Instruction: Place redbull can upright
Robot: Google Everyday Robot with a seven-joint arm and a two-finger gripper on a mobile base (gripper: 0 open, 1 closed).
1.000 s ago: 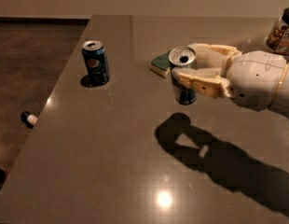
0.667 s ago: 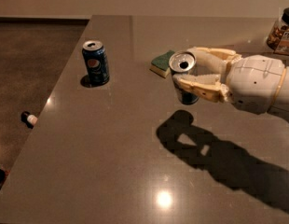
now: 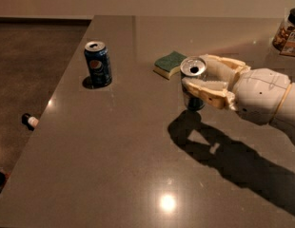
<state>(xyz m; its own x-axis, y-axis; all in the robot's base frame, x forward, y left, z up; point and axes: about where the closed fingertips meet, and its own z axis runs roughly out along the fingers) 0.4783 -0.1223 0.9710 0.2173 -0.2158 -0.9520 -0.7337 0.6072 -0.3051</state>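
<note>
- Redbull can (image 3: pixel 193 88) stands upright just beside the green sponge (image 3: pixel 168 63).
- Our claw (image 3: pixel 195 75) is closed around its upper half.
- We judge placement underway; next we settle it, then release gently.

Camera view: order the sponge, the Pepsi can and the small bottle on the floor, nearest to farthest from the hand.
The hand grips the redbull can, right of the table's middle.
1. Sponge: just beyond it, to the left.
2. Pepsi can: far left, near the table edge.
3. Small bottle: on the floor, off the table.
</note>
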